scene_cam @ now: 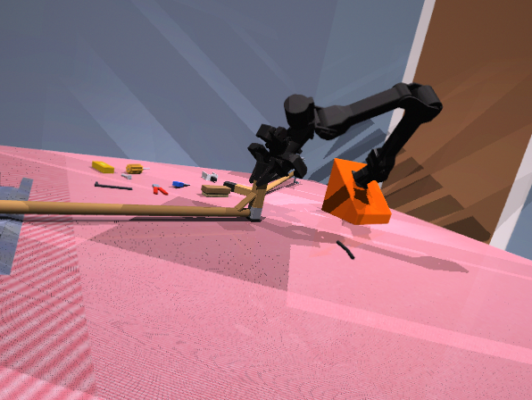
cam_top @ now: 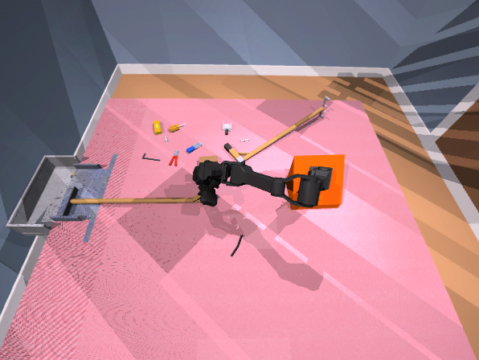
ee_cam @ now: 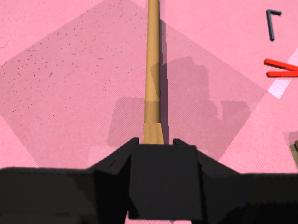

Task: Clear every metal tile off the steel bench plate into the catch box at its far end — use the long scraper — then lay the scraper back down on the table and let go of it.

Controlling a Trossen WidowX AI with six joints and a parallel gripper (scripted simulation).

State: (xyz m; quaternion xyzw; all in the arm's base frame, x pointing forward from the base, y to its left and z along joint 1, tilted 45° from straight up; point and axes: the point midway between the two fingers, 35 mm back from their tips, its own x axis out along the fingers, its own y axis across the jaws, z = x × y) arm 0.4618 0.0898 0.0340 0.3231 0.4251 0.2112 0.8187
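Note:
My gripper (cam_top: pixel 202 198) (scene_cam: pixel 260 193) (ee_cam: pixel 155 143) is shut on the handle end of the long scraper (cam_top: pixel 133 200) (scene_cam: pixel 125 209) (ee_cam: pixel 152 70). Its wooden shaft lies low over the pink table and runs left to a dark head (cam_top: pixel 73 202) at the far end of the steel bench plate (cam_top: pixel 105 177) (scene_cam: pixel 12 241), at the mouth of the grey catch box (cam_top: pixel 28 197). I cannot make out any metal tile on the plate.
A second long wooden tool (cam_top: pixel 281 134) lies behind the arm, running to the back right. Small tools lie at the back: yellow block (cam_top: pixel 157 127), allen key (cam_top: pixel 150 157) (ee_cam: pixel 272 25), red pliers (cam_top: pixel 173 158) (ee_cam: pixel 281 67), wooden block (scene_cam: pixel 215 190). A black cable piece (cam_top: pixel 237 246) lies in front. The arm stands on an orange base (cam_top: pixel 335 189).

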